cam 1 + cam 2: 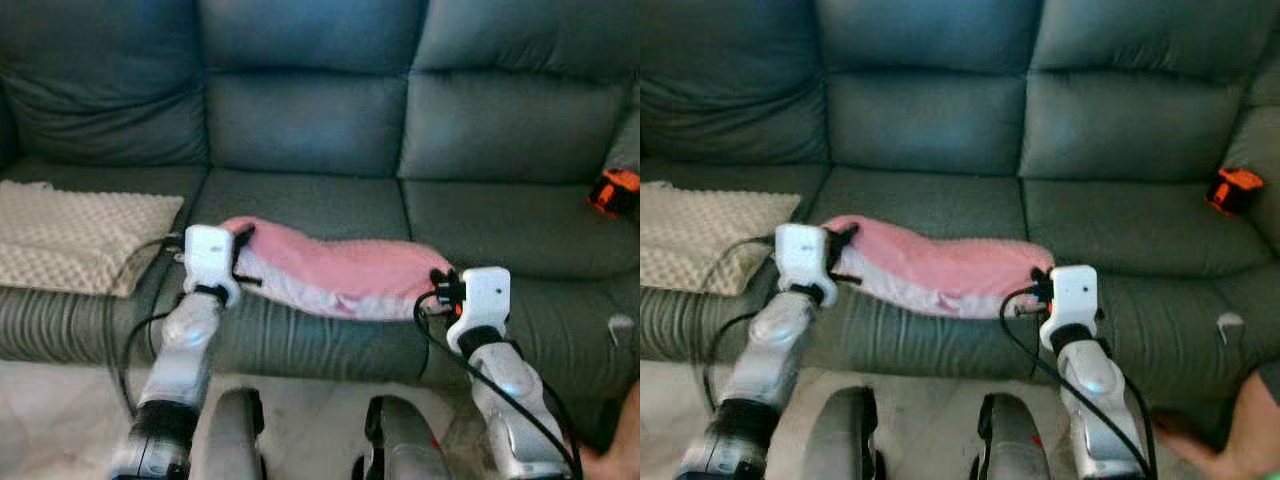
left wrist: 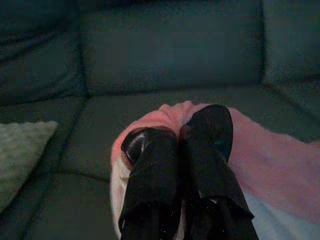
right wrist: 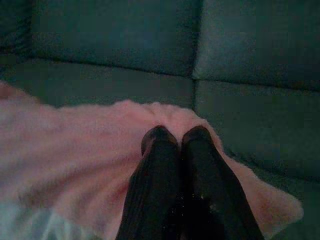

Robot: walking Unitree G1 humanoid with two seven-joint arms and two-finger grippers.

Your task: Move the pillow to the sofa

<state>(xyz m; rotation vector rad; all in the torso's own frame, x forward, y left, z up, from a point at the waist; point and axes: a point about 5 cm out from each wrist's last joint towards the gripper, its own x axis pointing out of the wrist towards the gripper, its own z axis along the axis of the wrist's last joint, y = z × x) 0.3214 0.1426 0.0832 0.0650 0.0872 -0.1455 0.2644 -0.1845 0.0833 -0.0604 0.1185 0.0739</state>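
Left gripper (image 2: 179,131) and right gripper (image 3: 177,137), fingers together, pinch opposite ends of the pillow (image 1: 335,270), held in the air lengthwise over the sofa's (image 1: 310,120) front edge.

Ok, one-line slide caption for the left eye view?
Both grippers, left gripper and right gripper, shut at opposite ends of the pink pillow held in the air above the dark sofa seat.

Cream blanket (image 1: 75,235) — orange-black object (image 1: 614,190) opposite.
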